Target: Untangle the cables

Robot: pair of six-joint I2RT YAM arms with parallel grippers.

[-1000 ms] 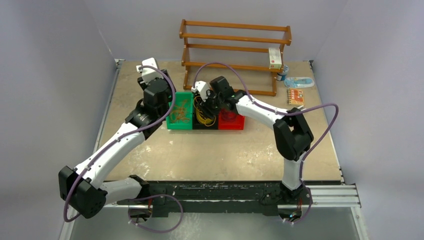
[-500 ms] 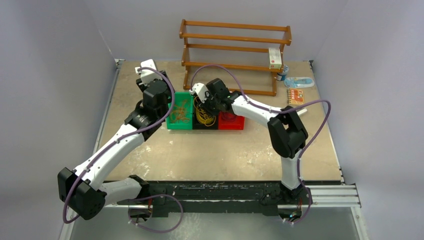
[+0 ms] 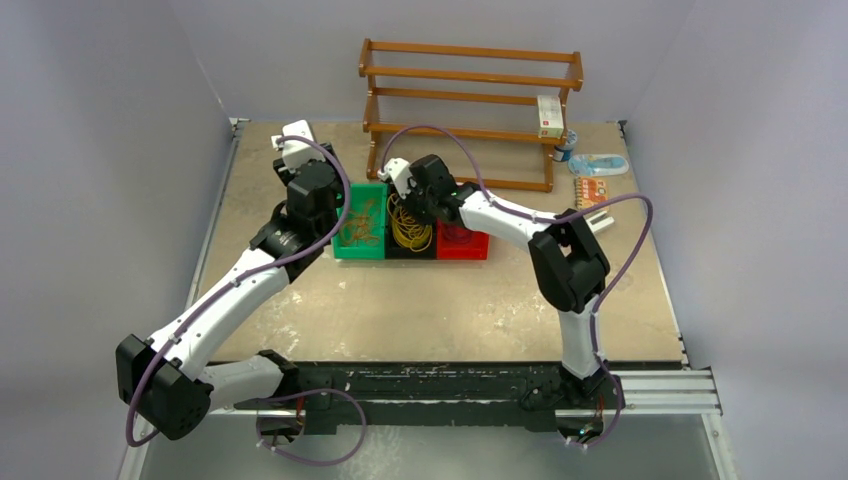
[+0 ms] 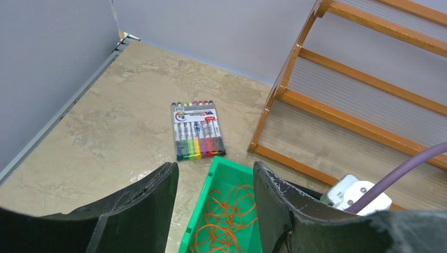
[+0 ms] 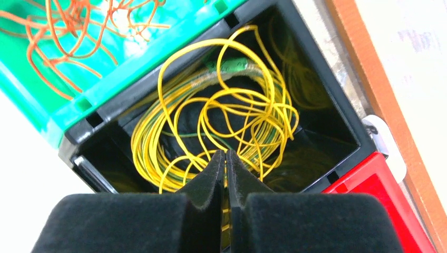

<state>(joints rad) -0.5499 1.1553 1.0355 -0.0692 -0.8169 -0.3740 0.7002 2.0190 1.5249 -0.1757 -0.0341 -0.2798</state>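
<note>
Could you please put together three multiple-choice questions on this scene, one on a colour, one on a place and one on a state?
1. The cables in the green bin are: A orange; B blue; C white.
2. The yellow cables lie in: A the green bin; B the black bin; C a blue bin.
3. The right hand has its fingers: A spread wide; B closed together; C out of view.

Answers: 1 A, the loops there are orange. 2 B, the yellow coil sits inside black walls. 3 B, the right wrist view shows them pressed together.
</note>
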